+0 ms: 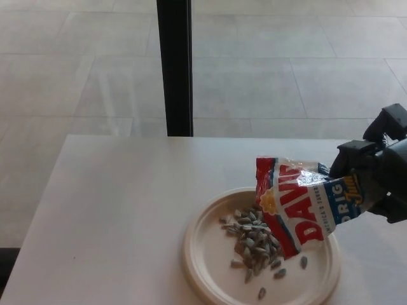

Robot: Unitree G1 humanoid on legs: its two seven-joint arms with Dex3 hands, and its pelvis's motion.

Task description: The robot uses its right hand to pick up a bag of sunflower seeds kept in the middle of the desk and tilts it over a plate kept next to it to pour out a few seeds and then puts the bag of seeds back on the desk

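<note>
My right hand (pixel 375 171) comes in from the right edge and is shut on the base of a red, white and blue bag of sunflower seeds (pixel 300 202). The bag is tipped over, its open mouth pointing down and left over the plate. A pile of grey seeds (pixel 252 243) lies on the cream round plate (pixel 203 260), with a few loose ones scattered toward the plate's front. The plate sits on the white desk (pixel 114 216), right of centre. My left hand does not show.
A black vertical post (pixel 175 67) rises behind the desk's far edge, with a tiled floor beyond. The desk's left edge slants down toward the picture's lower left corner.
</note>
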